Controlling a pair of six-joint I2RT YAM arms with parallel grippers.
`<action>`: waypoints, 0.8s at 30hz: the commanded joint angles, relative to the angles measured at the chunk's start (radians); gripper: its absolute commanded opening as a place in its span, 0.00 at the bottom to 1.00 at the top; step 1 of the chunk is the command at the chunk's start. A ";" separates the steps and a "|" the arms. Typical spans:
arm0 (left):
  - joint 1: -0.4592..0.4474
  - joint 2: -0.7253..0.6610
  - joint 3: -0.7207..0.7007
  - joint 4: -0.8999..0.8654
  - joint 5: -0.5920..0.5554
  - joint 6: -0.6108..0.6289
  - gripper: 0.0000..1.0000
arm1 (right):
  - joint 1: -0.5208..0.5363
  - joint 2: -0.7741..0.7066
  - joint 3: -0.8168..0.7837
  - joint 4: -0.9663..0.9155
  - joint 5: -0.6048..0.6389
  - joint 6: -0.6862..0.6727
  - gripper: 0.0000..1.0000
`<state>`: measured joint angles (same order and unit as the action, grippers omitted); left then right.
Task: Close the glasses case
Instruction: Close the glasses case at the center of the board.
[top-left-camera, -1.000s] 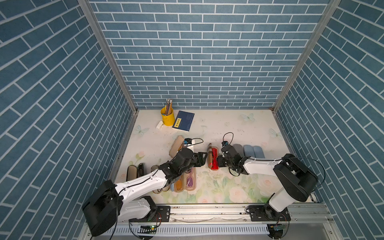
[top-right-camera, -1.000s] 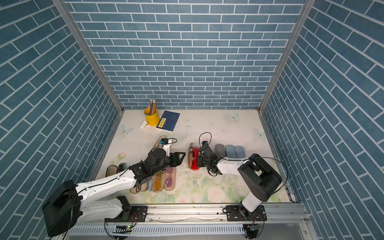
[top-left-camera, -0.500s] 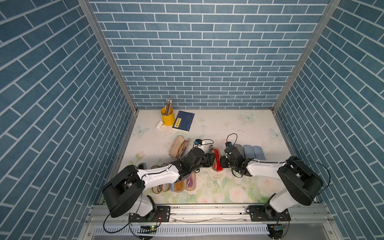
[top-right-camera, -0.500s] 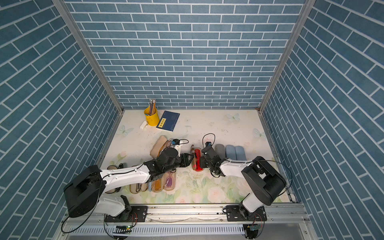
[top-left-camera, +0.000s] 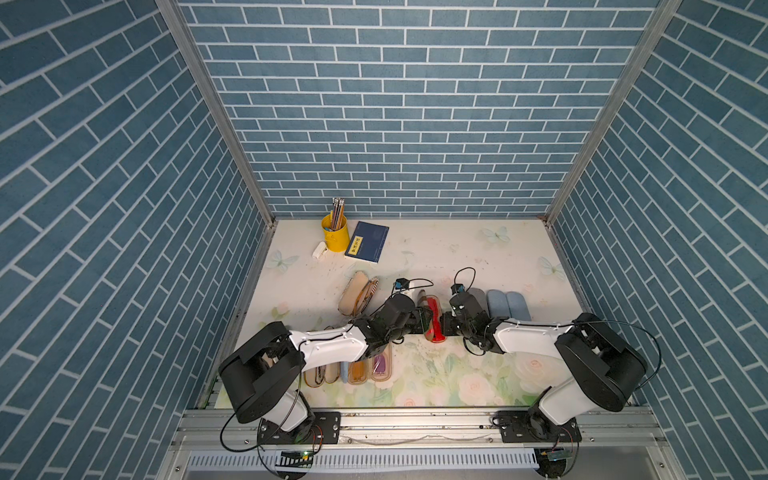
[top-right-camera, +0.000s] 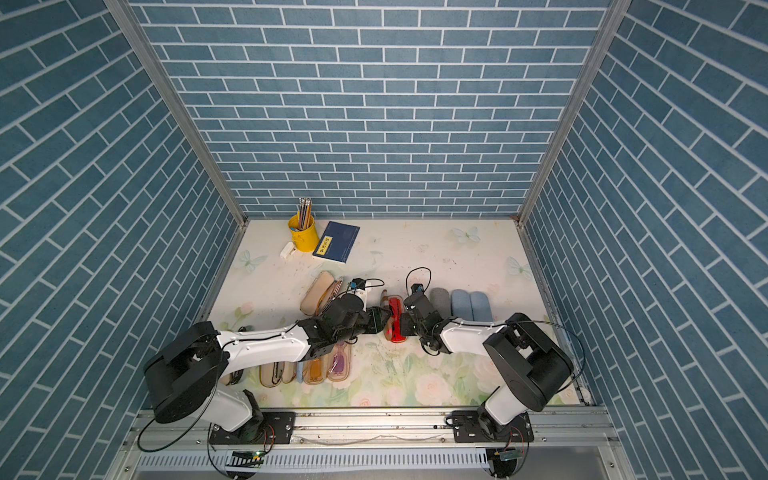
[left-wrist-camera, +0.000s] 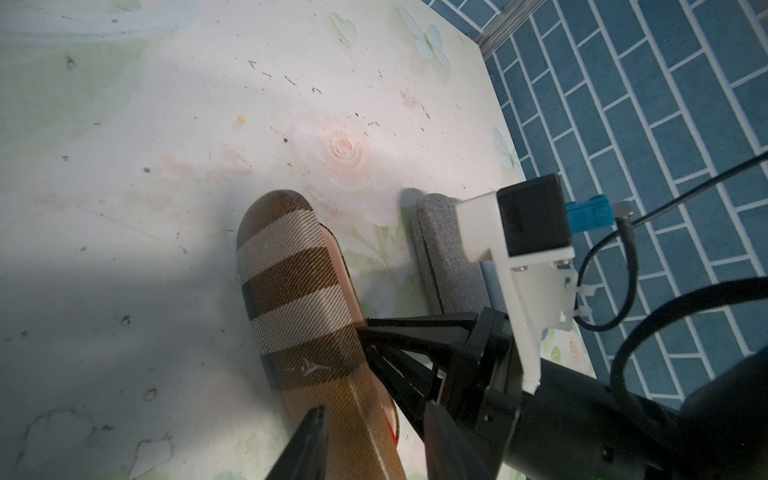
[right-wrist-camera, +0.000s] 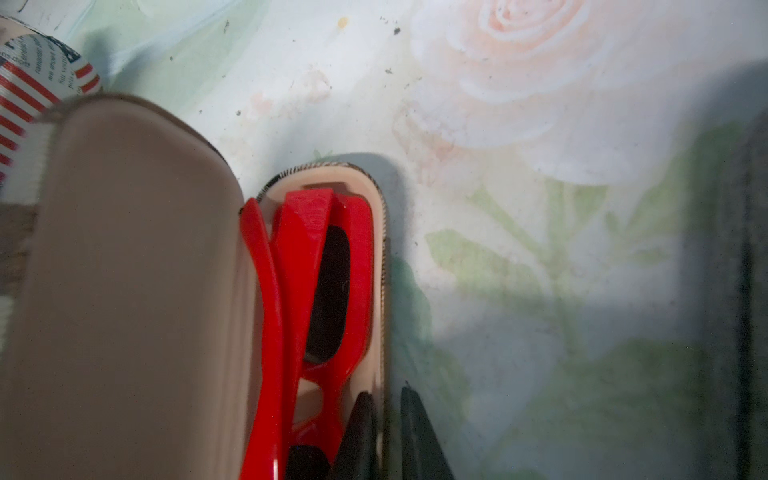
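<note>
Two pincers meet at the glasses case (top-left-camera: 432, 309), which lies on the desk (top-left-camera: 457, 257) just left of the grey case (top-left-camera: 476, 299). The right pincer (right-wrist-camera: 384, 392) is clamped on the case's lower half (right-wrist-camera: 380, 249). The left pincer (top-left-camera: 417, 323) straddles the lid (left-wrist-camera: 299, 291); whether it grips I cannot tell. The lid stands half raised over the red sunglasses (right-wrist-camera: 361, 249), so closing remains.

Brown-striped glasses case (left-wrist-camera: 299, 299) (red sunglasses (right-wrist-camera: 309, 220))

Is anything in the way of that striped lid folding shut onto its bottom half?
Yes. The right gripper pinches the base wall, so one of its fingers sits inside, in the path of the lid. The red sunglasses lie inside too; whether their arm would catch is unclear.
</note>
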<state>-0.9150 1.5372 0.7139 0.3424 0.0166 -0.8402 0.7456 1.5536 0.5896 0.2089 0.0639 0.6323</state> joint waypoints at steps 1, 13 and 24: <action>-0.005 0.028 0.022 -0.008 -0.004 0.012 0.42 | -0.003 -0.021 -0.020 0.002 0.004 0.021 0.13; -0.005 0.060 0.031 -0.018 -0.018 0.015 0.38 | -0.003 -0.027 -0.037 0.013 0.002 0.024 0.13; -0.008 0.080 0.057 -0.028 -0.017 0.034 0.32 | -0.003 -0.035 -0.043 0.016 0.010 0.026 0.13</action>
<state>-0.9169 1.5990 0.7448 0.3344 0.0128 -0.8299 0.7456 1.5375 0.5617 0.2256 0.0608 0.6327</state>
